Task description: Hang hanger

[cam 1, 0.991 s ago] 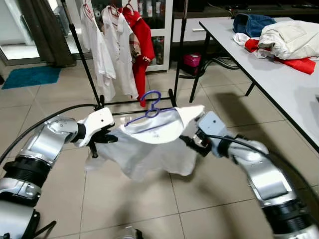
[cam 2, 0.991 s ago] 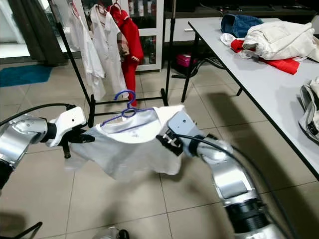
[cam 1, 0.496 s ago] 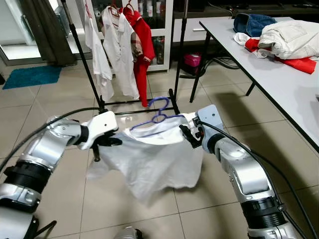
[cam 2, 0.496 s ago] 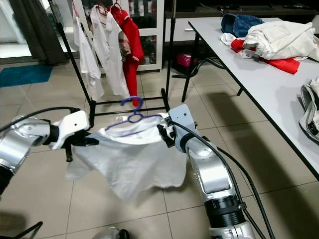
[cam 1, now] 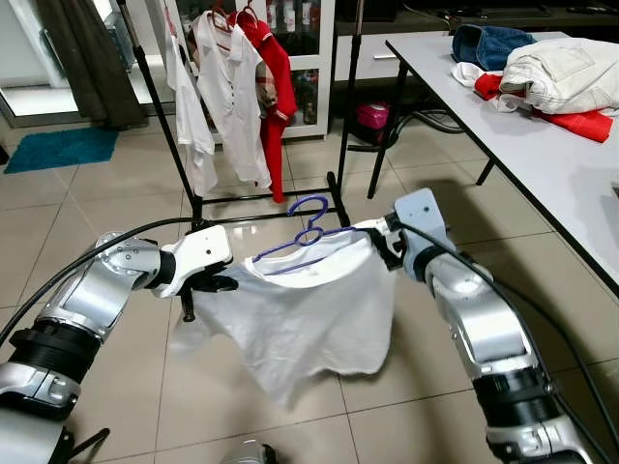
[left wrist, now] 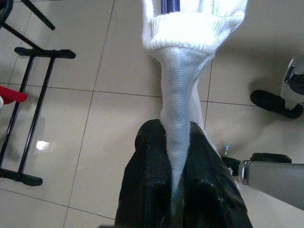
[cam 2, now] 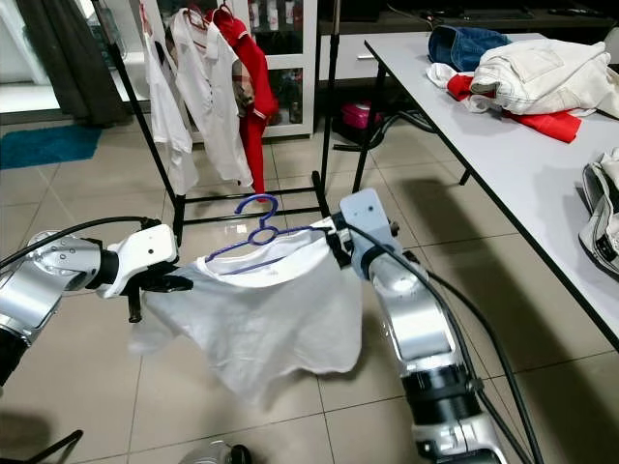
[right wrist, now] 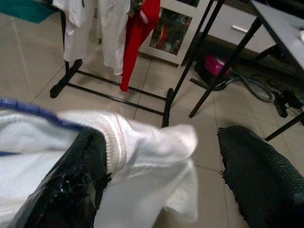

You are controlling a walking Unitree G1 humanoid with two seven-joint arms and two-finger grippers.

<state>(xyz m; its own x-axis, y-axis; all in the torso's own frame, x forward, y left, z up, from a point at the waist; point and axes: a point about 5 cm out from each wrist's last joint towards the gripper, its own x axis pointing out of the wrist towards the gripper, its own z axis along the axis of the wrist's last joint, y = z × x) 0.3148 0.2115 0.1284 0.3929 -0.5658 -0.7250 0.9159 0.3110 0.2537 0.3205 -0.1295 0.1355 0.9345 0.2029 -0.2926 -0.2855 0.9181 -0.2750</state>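
- Holding a white shirt (cam 1: pixel 309 314) on a blue hanger (cam 1: pixel 302 230) between both arms, above a beige tiled floor (cam 1: pixel 116 193).
- The left gripper (left wrist: pixel 176 190) pinches the shirt's sleeve tightly.
- The right gripper (right wrist: pixel 161 175) is spread wide, one finger in the shirt's neck opening.
- Behind stands a black clothes rack (cam 1: pixel 179 145) with white and red garments (cam 1: pixel 242 87).
- A bench (cam 1: pixel 542 145) on the right carries piled clothes (cam 1: pixel 551 72).
- No legible writing anywhere.

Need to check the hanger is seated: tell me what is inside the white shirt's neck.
A blue hanger sits inside the white shirt: hook and upper arms show above the collar; its ends are covered by cloth.
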